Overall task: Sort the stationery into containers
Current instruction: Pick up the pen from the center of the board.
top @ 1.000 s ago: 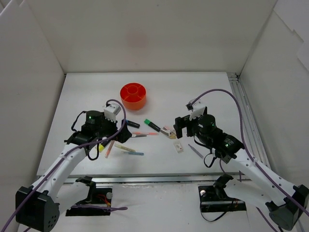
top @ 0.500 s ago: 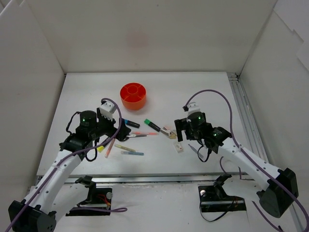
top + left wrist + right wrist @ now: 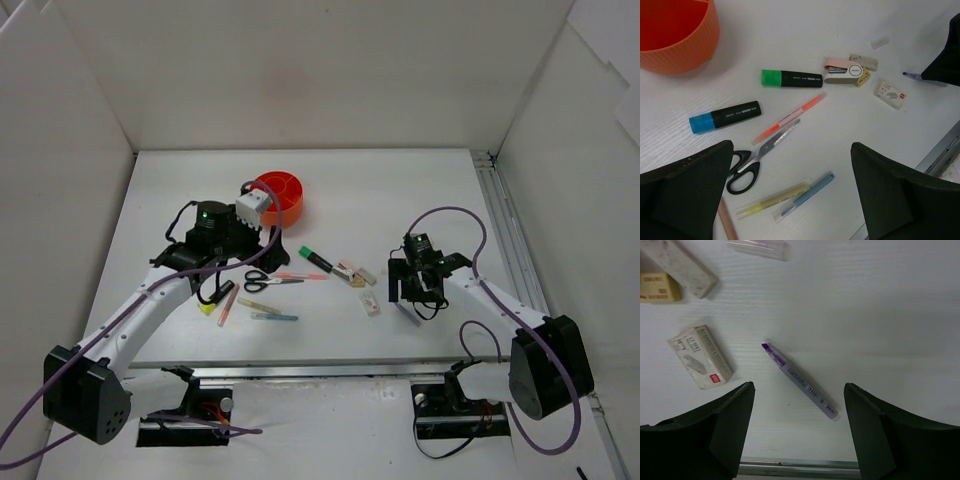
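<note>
The left tool (image 3: 791,147) hangs over the scatter of stationery with its jaws spread wide and nothing between them (both dark fingers frame the left wrist view from the bottom corners). Beneath it on the white tabletop (image 3: 400,195) lie a blue highlighter (image 3: 725,116) and a green highlighter (image 3: 791,78), roughly parallel and a little apart. A thin pink-orange pen (image 3: 790,116) runs slantwise just below the green one. The black-handled scissors (image 3: 760,160) lie closed beside that pen, blades pointing up toward it. Nearer the camera a yellow pen (image 3: 772,201) and a blue pen (image 3: 805,196) rest side by side, touching or nearly so. The orange organiser (image 3: 687,50) stands at the far left of that view, well apart from the pens, and in the top view the left wrist hides part of its rim. To the right of the green highlighter sits a small pink-and-white item (image 3: 842,71) with a speckled eraser (image 3: 863,61) just behind it. A boxed white eraser (image 3: 890,93) lies a little further right. The right tool (image 3: 798,385) is low over the tabletop with its jaws apart. A purple pen (image 3: 800,382) lies diagonally between the fingers, and neither finger touches it. The boxed eraser lies just left of the pen's tip, clear of it. A clear cap (image 3: 757,247) rests at the top edge of the right wrist view.
</note>
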`<control>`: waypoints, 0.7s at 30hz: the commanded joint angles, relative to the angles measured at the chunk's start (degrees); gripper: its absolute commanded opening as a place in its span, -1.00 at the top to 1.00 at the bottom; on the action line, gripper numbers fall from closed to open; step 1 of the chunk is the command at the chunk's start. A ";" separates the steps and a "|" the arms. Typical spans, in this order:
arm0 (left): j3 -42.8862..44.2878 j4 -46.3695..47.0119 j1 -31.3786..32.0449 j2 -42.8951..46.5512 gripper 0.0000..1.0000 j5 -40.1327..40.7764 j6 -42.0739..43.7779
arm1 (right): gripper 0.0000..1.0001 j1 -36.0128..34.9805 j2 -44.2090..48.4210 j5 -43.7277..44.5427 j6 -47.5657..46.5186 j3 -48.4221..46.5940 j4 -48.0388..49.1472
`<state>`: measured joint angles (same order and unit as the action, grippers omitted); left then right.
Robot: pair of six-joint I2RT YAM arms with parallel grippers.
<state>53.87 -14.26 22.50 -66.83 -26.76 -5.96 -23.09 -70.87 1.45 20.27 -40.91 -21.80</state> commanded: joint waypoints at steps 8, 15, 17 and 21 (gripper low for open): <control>10.11 3.10 1.67 -7.43 -0.99 -1.36 4.55 | -0.34 3.67 -8.06 -6.46 0.56 -0.32 -2.37; 14.60 2.75 1.67 -13.76 -0.99 -2.06 5.78 | -0.11 3.58 -9.98 -6.11 0.56 -1.72 -4.65; 16.18 1.87 1.67 -14.55 -0.99 -1.80 5.96 | -0.08 3.40 -11.39 -5.59 0.91 -2.25 -5.44; 17.06 2.57 1.67 -14.73 -0.99 -1.71 8.15 | 0.14 2.62 -15.87 -3.83 1.26 -5.32 -10.96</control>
<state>67.31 -14.44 23.70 -83.18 -27.38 -0.45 -19.94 -84.40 -3.88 21.02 -42.65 -26.68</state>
